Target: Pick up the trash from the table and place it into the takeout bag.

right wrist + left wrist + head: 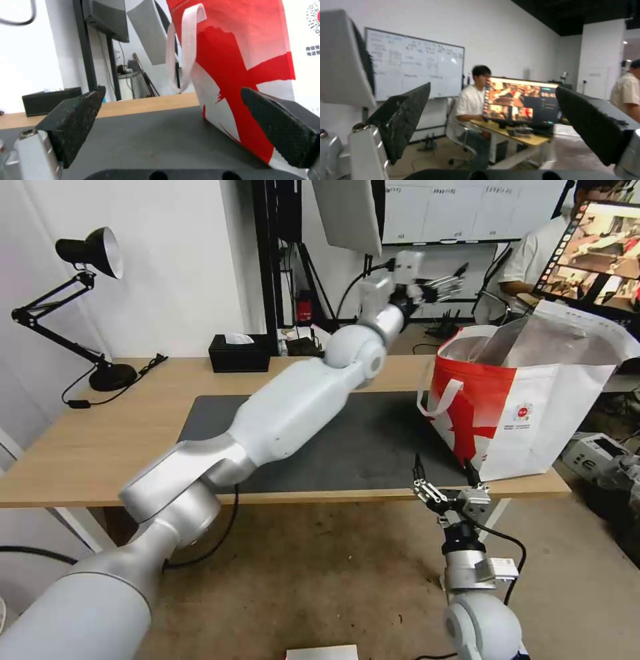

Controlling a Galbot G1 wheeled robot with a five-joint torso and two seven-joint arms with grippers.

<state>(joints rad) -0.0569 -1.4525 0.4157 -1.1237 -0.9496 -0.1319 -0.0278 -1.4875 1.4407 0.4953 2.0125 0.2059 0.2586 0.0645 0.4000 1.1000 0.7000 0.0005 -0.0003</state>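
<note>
**Takeout bag upright at the bench's right end, both pincers empty**

Takeout bag (527,407) stands on the right end of the bench (93,447), its base partly on the dark grey mat (360,440) and its mouth open, the silver lining showing. What lies inside is hidden from me by the bag's walls. A small red round logo sits on its white side with tiny print under it that I cannot read. In my right wrist view the bag (246,57) shows part of a QR code at the frame's edge, cut off, with small Chinese characters beneath it, too small for me to make out. One white strap handle (186,47) hangs down beside the red panel.

My left pincer (445,285) is raised high beyond the far edge of the bench, near the bag's mouth, its pads (405,117) spread wide with nothing between them. A whiteboard behind it carries writing too faint to read.

My right pincer (445,473) sits low at the near edge of the bench, just beside the bag's front corner, its pads (75,120) also spread wide and empty.

At the back of the bench stand a black tissue box (239,353) and a black desk lamp (80,307).
</note>
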